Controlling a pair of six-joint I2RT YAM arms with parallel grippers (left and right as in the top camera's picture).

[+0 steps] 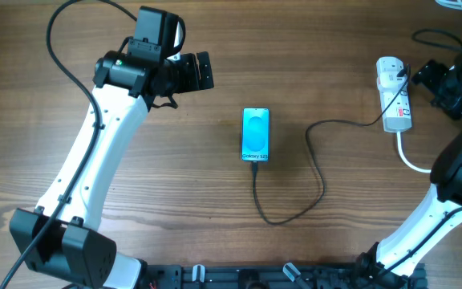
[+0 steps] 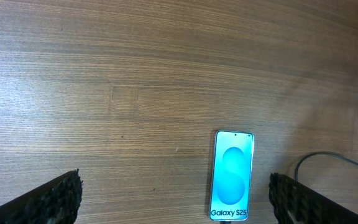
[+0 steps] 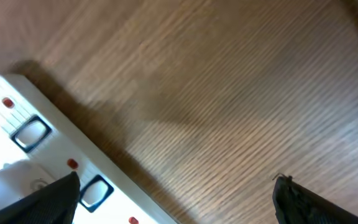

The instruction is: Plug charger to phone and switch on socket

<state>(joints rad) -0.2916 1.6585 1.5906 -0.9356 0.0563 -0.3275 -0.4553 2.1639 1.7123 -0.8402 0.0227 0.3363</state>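
Overhead: phone (image 1: pixel 256 135) lies mid-surface, charger (image 1: pixel 254 183) apparently seated; left gripper (image 1: pixel 205 71) and right gripper (image 1: pixel 420 78) gape empty, the right beside the socket (image 1: pixel 394 104), whose switch (image 3: pixel 32 132) wants one square fingertip press.

Brown wood-grain table (image 1: pixel 183 201), grain running left-right.

From overhead the connector tip (image 1: pixel 254 164) of the charger (image 1: pixel 254 189), at the lower end of the phone (image 1: pixel 256 132), is too small to tell whether it is seated, and the markings on the socket (image 1: pixel 394 100) cannot be read. The left wrist view cuts off the cable below the phone's lower end. The right wrist view is blurred: the socket runs off its left and bottom edges, a finger (image 3: pixel 42 202) of the right gripper (image 3: pixel 176 180) covers part of it, and the switches' positions cannot be told
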